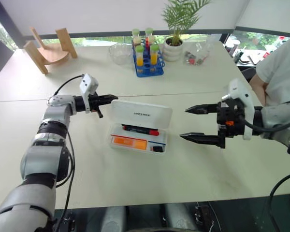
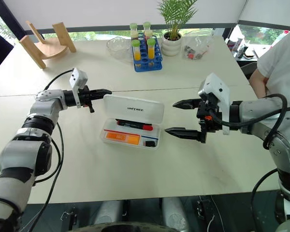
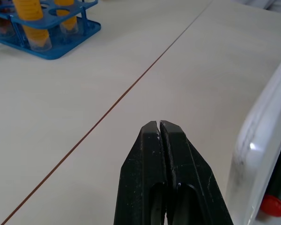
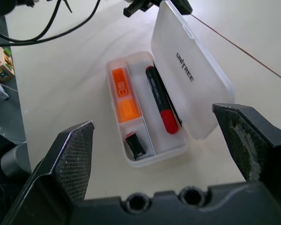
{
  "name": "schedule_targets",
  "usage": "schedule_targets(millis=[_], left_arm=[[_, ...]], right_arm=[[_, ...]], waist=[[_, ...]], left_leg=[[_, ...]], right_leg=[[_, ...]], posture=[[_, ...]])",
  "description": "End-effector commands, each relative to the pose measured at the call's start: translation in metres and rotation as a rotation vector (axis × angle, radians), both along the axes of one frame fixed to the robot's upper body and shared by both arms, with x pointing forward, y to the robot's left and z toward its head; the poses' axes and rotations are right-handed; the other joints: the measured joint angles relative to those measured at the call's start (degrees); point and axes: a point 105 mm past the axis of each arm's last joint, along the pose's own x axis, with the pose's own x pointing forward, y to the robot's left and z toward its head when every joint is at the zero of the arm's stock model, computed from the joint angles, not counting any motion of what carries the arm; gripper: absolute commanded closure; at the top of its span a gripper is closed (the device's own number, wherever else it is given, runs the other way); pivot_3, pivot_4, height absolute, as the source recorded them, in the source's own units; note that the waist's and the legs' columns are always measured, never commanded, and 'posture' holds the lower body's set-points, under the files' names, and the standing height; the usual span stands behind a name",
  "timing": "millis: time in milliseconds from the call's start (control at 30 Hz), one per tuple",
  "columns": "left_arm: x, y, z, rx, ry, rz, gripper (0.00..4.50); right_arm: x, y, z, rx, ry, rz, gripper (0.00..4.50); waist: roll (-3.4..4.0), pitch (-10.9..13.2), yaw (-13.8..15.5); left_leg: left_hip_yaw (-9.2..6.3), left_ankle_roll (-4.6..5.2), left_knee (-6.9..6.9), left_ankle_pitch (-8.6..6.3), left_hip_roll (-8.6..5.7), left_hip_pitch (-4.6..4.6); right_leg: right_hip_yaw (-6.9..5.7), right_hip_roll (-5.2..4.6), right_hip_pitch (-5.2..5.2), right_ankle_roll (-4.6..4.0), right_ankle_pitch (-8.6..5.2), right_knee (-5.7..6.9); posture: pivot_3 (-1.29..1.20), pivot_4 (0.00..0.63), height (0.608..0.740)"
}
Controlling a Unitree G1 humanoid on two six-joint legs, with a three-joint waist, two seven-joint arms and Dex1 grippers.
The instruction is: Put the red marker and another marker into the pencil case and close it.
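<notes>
the pencil case (image 1: 140, 126) lies open near the middle of the pale surface (image 1: 135, 179), its white lid (image 1: 141, 114) standing up along the far edge and showing a small dark logo. the red marker (image 1: 140, 130) lies lengthwise in the far compartment of the tray, just under the raised lid, red cap end toward the robot's right. another marker (image 1: 129, 142), the thick orange one, lies in the near compartment, and a small black object (image 1: 157, 149) sits in the little section at that compartment's right end. the left tool (image 1: 109, 98) is pressed fully shut with nothing between its fingers (image 3: 160, 140); it points roughly level toward the lid's left end and its tip is just beside that upper corner, though contact cannot be made out. the right tool (image 1: 197, 123) hangs above the surface to the right of the case, apart from it, its two black fingers spread wide and empty, one above the other, tips aimed at the case. at the far side of the surface stand a blue rack of tubes (image 1: 148, 57) with yellow liquid and green caps, a clear bowl (image 1: 120, 52), a potted plant (image 1: 175, 30) and a wooden stand (image 1: 48, 49). a person in a white sleeve (image 1: 280, 72) is at the right edge.
</notes>
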Motion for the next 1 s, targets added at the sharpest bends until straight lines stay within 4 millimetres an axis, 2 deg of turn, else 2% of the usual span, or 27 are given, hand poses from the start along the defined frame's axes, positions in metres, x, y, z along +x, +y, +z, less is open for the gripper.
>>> schedule_targets(millis=[33,133,233,433,667,733,833,900,967,1000], left_arm=[[-0.004,-0.005,0.023,-0.043,-0.046,-0.096,4.47],[-0.028,-0.005,0.026,-0.026,0.033,-0.308,4.47],[-0.043,-0.005,0.025,0.001,0.08,-0.383,4.47],[-0.068,-0.016,0.011,0.068,0.113,-0.499,4.47],[-0.097,-0.031,-0.036,0.173,0.148,-0.591,4.47],[-0.106,-0.03,-0.062,0.258,0.168,-0.586,4.47],[-0.111,-0.022,-0.088,0.357,0.182,-0.549,4.47],[-0.11,-0.014,-0.095,0.388,0.184,-0.515,4.47],[-0.108,-0.011,-0.09,0.369,0.176,-0.492,4.47],[-0.106,-0.011,-0.082,0.338,0.161,-0.48,4.47]], right_arm=[[-0.006,-0.002,0.007,-0.019,-0.043,-0.007,0.0],[-0.007,-0.006,0.005,-0.031,-0.039,-0.026,0.0],[-0.007,-0.008,0.003,-0.034,-0.04,-0.035,0.0],[-0.007,-0.009,0.001,-0.031,-0.022,-0.038,0.0],[-0.014,-0.013,-0.01,-0.057,0.024,-0.037,0.0],[-0.016,-0.016,-0.017,-0.065,0.048,-0.049,0.0],[-0.017,-0.018,-0.023,-0.077,0.056,-0.059,0.0],[-0.016,-0.016,-0.023,-0.074,0.052,-0.057,0.0],[-0.014,-0.015,-0.023,-0.071,0.047,-0.054,0.0],[-0.013,-0.014,-0.023,-0.07,0.045,-0.053,0.0]], waist=[[0.0,0.0,0.01],[0.0,0.0,-0.08],[0.0,0.0,-0.2],[0.02,-0.01,0.22],[0.01,-0.01,0.26],[0.01,-0.01,0.17],[0.09,-0.06,0.29],[0.16,-0.14,0.28],[0.16,-0.15,0.16],[0.16,-0.15,0.11]], left_leg=[[0.0,0.0,0.0,0.0,0.0,0.0],[0.0,0.0,-0.01,0.0,0.0,-0.03],[-0.01,-0.01,-0.02,0.0,0.02,-0.05],[-0.02,-0.01,0.02,0.01,0.05,-0.04],[-0.05,0.01,0.22,-0.01,0.04,-0.12],[-0.05,0.01,0.24,-0.01,0.04,-0.11],[-0.07,0.03,0.25,-0.02,0.05,-0.01],[-0.05,0.04,0.25,-0.03,0.04,0.31],[-0.04,0.08,0.24,-0.05,0.04,0.66],[-0.03,0.08,0.24,-0.05,0.05,0.78]], right_leg=[[0.0,0.0,0.0,0.0,0.0,0.0],[-0.01,0.01,-0.01,0.0,0.0,-0.01],[0.0,0.04,-0.05,0.0,0.0,0.01],[0.01,-0.01,-0.02,0.0,0.0,0.03],[-0.01,-0.01,0.03,0.0,0.0,0.03],[-0.01,0.0,0.03,0.01,0.0,0.05],[-0.01,0.01,0.12,0.01,0.0,0.05],[-0.01,-0.01,0.47,0.0,0.0,0.03],[-0.01,0.0,0.82,-0.01,-0.01,-0.01],[0.0,0.01,0.92,-0.02,-0.02,-0.01]], posture=[[0.0,0.15,0.74],[0.0,0.15,0.74],[0.0,0.15,0.74],[0.0,0.15,0.74],[0.0,0.15,0.74],[0.0,0.15,0.74],[0.0,0.15,0.74],[0.0,0.15,0.74],[0.0,0.15,0.74],[0.0,0.15,0.74]])
